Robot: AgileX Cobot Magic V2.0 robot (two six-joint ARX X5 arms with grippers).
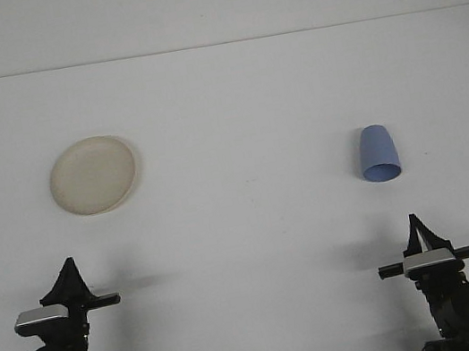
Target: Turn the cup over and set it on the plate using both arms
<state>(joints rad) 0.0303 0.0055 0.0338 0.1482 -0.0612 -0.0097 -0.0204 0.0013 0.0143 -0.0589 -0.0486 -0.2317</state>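
A pale cream plate (93, 175) lies flat on the white table, at the left. A blue cup (378, 153) rests at the right, its narrow end pointing away from me and its wide rim toward me; it lies on its side. My left gripper (68, 265) sits low near the front edge, well short of the plate, its fingers meeting in a point with nothing in them. My right gripper (414, 222) is low at the front right, just short of the cup and slightly to its right, also shut and holding nothing.
The white table (234, 121) runs back to a pale wall. Both black arms reach in at the bottom corners. A wide bare stretch of tabletop separates plate and cup.
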